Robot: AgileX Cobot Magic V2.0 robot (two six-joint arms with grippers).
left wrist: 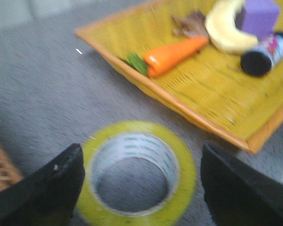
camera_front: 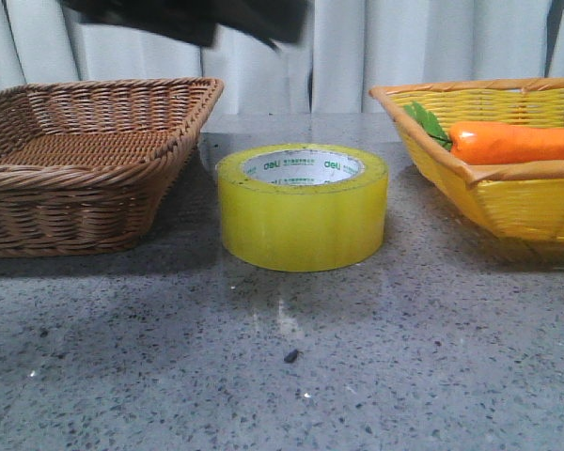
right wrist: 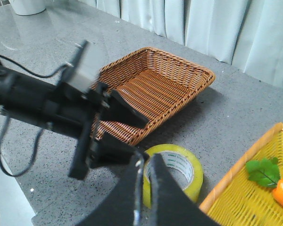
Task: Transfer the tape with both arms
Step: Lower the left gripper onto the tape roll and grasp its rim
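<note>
Tape [camera_front: 303,207] flat on surface [camera_front: 282,376], between brown basket [camera_front: 85,160] and yellow basket [camera_front: 508,188]. Left pincer [left wrist: 141,181] spread wide, straddling roll from above. Right pincer [right wrist: 144,188] closed, empty. Tip: centre fingers, descend, squeeze outer wall evenly.

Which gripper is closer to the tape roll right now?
Left. The left gripper hangs open above the tape, a finger on either side, not touching. The right gripper is shut and held higher, off to the tape's side.
</note>
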